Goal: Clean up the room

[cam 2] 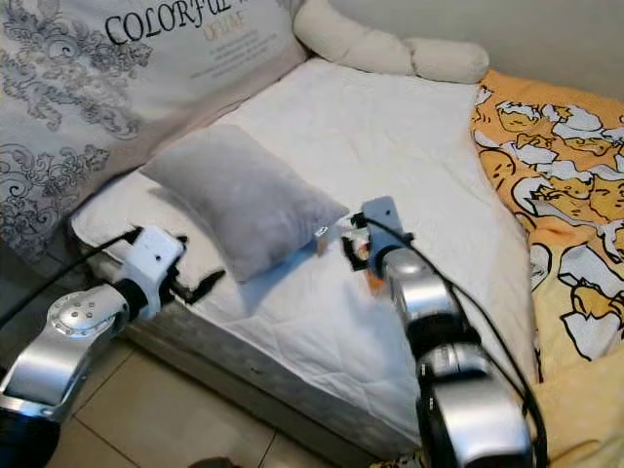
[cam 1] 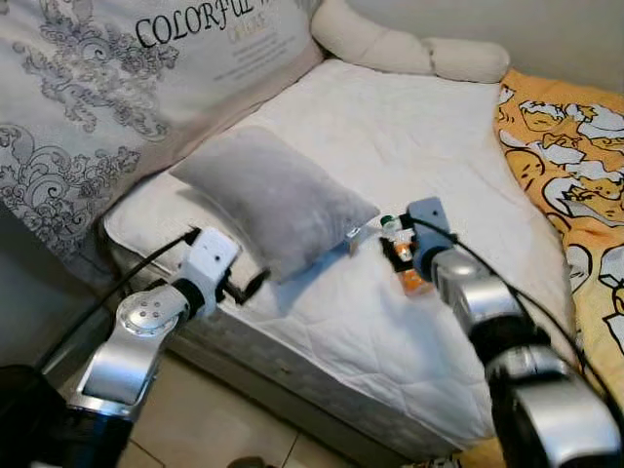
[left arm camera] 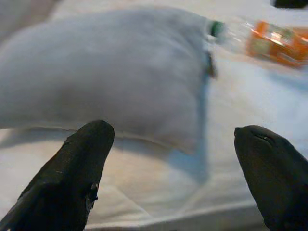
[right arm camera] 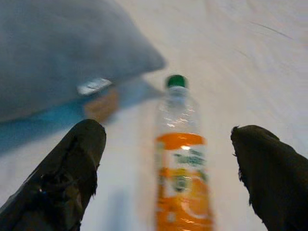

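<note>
Lying across the view: a white quilted mattress, with a large grey-patterned cushion printed with lettering leaning along its left side, a yellow cartoon-print blanket bunched on the right, and a cream bolster at the far end. Resting near the front edge: a soft grey rectangular pillow, not yet put in place. Sitting just beside the pillow's corner, flat on the sheet: a clear plastic bottle with an orange label and green cap, not yet picked up. Hovering right at that bottle: right gripper, fingers spread wide to either side, clasping nothing. Waiting just short of the pillow's near edge: left gripper, likewise parted and empty. Judging from this, barely starting: bottle and pillow both needing removal or tidying, blanket probably too.
</note>
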Motion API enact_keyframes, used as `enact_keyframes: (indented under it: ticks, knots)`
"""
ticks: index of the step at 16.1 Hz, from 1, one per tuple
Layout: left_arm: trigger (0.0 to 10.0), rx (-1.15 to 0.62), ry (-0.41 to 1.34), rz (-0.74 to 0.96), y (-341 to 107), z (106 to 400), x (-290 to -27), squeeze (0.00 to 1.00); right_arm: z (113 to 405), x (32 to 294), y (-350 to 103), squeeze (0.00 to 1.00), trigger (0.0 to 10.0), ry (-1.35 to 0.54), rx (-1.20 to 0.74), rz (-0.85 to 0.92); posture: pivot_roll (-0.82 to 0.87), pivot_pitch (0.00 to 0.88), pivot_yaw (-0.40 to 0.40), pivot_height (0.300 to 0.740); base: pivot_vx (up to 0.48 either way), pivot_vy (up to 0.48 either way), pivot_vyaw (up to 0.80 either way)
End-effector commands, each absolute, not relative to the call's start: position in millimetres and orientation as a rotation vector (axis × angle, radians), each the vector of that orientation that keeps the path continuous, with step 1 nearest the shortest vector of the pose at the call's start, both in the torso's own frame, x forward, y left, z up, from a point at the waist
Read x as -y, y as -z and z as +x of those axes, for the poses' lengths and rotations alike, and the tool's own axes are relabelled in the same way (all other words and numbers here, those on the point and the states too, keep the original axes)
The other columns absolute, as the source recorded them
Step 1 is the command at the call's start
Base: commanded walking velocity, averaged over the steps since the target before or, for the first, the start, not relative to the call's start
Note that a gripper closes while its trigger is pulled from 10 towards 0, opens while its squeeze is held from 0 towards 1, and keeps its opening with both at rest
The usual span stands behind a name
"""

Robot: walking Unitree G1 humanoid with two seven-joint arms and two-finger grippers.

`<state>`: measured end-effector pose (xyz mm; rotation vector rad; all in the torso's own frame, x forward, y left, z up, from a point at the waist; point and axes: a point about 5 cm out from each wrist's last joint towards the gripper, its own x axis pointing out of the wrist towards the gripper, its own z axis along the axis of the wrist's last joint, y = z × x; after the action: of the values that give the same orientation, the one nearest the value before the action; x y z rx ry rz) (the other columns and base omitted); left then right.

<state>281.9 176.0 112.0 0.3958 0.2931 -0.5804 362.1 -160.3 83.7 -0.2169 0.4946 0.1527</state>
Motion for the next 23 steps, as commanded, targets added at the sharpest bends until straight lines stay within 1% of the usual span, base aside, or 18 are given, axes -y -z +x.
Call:
enact_keyframes:
  ticks: [1,3,5,6,7,8,13,14,16,20,23]
  knots:
    - [10.0,-0.305,0.63,0.4,-115,281,-175,0.35,365,166,-83,1.0,10.0,-0.123,-0.502,-0.251,0.11,0.0,0.016,0.74,0.0,0.0,0.0]
    - [10.0,-0.312,0.664,0.411,-117,278,-176,0.35,367,168,-83,1.0,10.0,-0.106,-0.516,-0.243,0.13,0.0,0.012,0.74,0.0,0.0,0.0]
    - [10.0,-0.334,0.724,0.426,-119,269,-178,0.35,366,166,-78,1.0,10.0,-0.102,-0.538,-0.188,0.16,0.0,-0.005,0.74,0.0,0.0,0.0]
    - [10.0,-0.353,0.752,0.433,-120,261,-179,0.35,365,169,-74,1.0,10.0,-0.067,-0.541,-0.216,0.19,0.0,-0.007,0.74,0.0,0.0,0.0]
    - [10.0,-0.365,0.756,0.438,-120,257,-181,0.35,364,173,-72,0.58,10.0,-0.029,-0.541,-0.242,0.2,0.0,-0.005,0.74,0.0,0.0,0.0]
    - [10.0,-0.378,0.758,0.438,-120,247,-185,0.35,361,176,-69,0.0,10.0,0.001,-0.552,-0.229,0.21,0.0,0.0,0.74,0.0,0.0,0.0]
    - [10.0,-0.397,0.784,0.42,-125,228,-186,0.35,353,176,-56,0.0,10.0,0.005,-0.583,-0.214,0.23,0.0,0.01,0.74,0.0,0.0,0.0]
    - [10.0,-0.408,0.782,0.42,-126,223,-187,0.35,351,177,-53,0.0,10.0,0.009,-0.594,-0.212,0.25,0.033,0.01,0.74,0.0,0.0,0.0]
    - [10.0,-0.432,0.782,0.424,-127,212,-191,0.35,347,179,-47,0.0,10.0,0.021,-0.607,-0.244,0.28,0.072,0.016,0.74,0.0,0.0,0.0]
    - [10.0,-0.455,0.75,0.428,-134,197,-198,0.35,339,181,-38,0.0,10.0,0.027,-0.63,-0.253,0.32,0.13,0.023,0.74,0.0,0.0,0.0]
    - [10.0,-0.466,0.751,0.427,-135,192,-197,0.35,337,183,-35,0.0,10.0,0.03,-0.644,-0.243,0.32,0.135,0.014,0.74,0.0,0.0,0.0]
